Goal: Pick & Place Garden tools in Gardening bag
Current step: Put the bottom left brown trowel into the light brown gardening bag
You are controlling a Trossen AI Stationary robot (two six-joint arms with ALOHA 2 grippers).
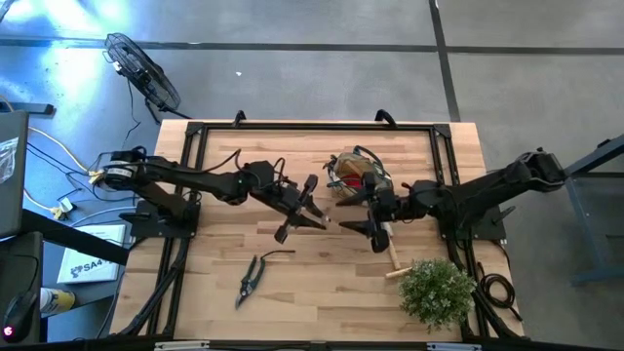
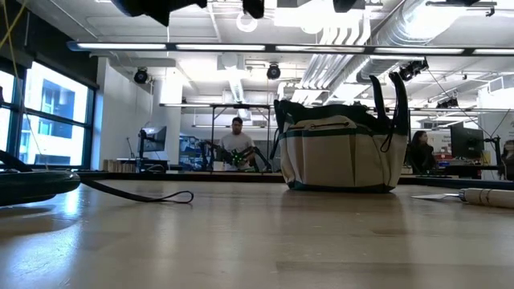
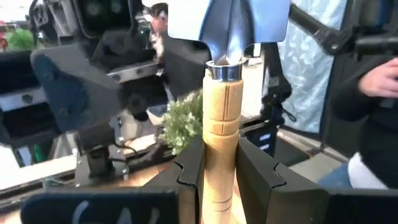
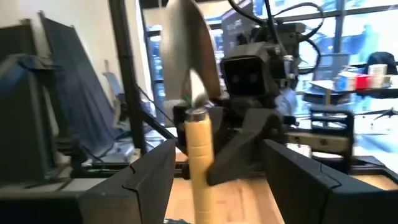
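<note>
Trowel (image 3: 221, 124), pinched by the left gripper (image 3: 225, 168) beside the gardening bag (image 1: 357, 174) while right fingers (image 4: 146, 177) gape empty around it, could slip during handover.

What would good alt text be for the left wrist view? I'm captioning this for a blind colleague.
The left gripper is closed on the pale wooden handle of a trowel, whose metal blade points up out of frame. Behind it are the other dark arm, a bushy green plant, and a person's sleeve at the edge.
</note>
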